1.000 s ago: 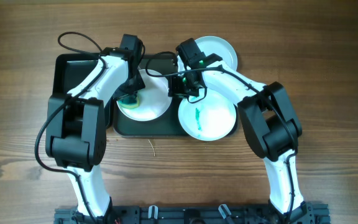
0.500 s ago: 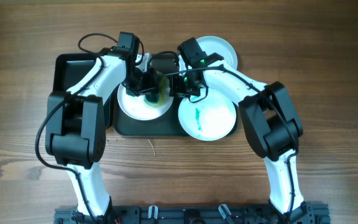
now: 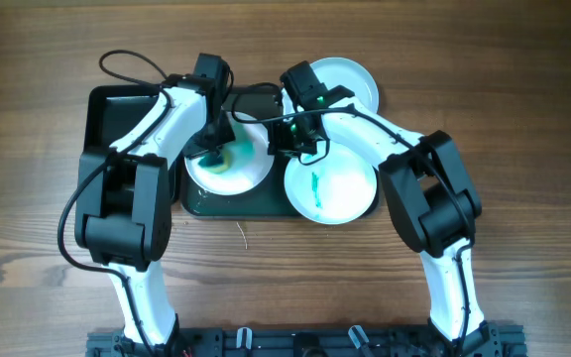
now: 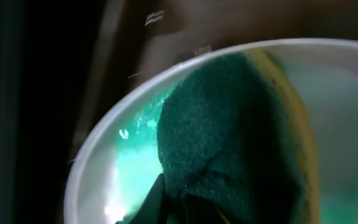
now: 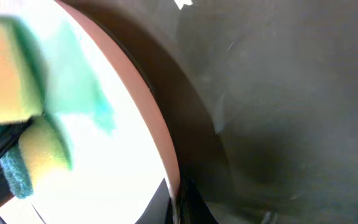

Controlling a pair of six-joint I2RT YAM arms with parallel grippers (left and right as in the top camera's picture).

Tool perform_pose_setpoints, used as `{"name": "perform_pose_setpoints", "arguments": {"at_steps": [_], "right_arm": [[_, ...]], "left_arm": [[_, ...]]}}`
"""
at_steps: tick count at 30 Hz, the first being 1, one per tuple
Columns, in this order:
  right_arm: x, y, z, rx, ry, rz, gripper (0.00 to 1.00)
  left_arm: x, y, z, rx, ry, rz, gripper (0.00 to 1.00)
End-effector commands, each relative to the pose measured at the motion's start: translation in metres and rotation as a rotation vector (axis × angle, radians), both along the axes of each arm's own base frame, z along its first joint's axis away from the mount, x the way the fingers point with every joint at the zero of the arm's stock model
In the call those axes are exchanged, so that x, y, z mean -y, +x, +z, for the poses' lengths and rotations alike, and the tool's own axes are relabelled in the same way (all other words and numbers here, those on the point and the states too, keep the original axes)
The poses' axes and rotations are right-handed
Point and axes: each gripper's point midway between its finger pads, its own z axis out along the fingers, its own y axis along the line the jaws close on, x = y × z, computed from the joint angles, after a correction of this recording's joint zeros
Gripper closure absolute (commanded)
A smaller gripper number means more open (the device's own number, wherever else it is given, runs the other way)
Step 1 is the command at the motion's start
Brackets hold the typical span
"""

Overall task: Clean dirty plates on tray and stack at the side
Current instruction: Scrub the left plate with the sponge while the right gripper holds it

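Note:
A white plate lies on the left of the dark tray with teal smeared over it. My left gripper is shut on a green and yellow sponge and presses it on this plate's left part. In the left wrist view the sponge covers the plate. My right gripper is shut on this plate's right rim; the right wrist view shows the rim between the jaws. A second plate with a teal smear lies on the tray's right. A third, clean plate lies at the tray's far right corner.
A smaller, deeper black bin stands just left of the tray, under my left arm. A black cable loops above it. Bare wooden table lies all around.
My left gripper swept the sponge to the right across the plate, then back to the left. The teal is now smeared wider. My right gripper has not moved.

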Motion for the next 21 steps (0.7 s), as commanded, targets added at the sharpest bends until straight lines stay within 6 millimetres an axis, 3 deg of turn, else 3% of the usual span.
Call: {"name": "perform_pose_setpoints", "arguments": {"at_steps": [1,2,5,9,11,17,21], "right_arm": [[0.011,-0.002,-0.022,-0.033,-0.047,-0.008,0.96],[0.010,-0.002,-0.022,-0.032,-0.047,-0.008,0.96],[0.010,-0.002,-0.022,-0.033,-0.047,-0.008,0.96],[0.010,-0.002,-0.022,-0.033,-0.047,-0.009,0.96],[0.010,-0.002,-0.022,-0.033,-0.047,-0.008,0.96],[0.010,-0.002,-0.022,-0.033,-0.047,-0.008,0.96],[0.011,-0.002,-0.022,-0.032,-0.047,-0.007,0.96]], "left_arm": [[-0.031,-0.018,-0.006,-0.064,0.130,0.056,0.96],[-0.025,-0.019,-0.007,-0.079,0.094,0.036,0.96],[0.026,-0.027,-0.012,-0.140,-0.199,-0.146,0.96],[0.086,-0.032,0.002,-0.130,-0.558,-0.346,0.96],[0.099,-0.029,0.007,-0.104,-0.637,-0.381,0.96],[0.103,-0.006,0.009,-0.003,-0.638,-0.410,0.96],[0.081,0.013,-0.001,0.051,-0.477,-0.384,0.96]]}}
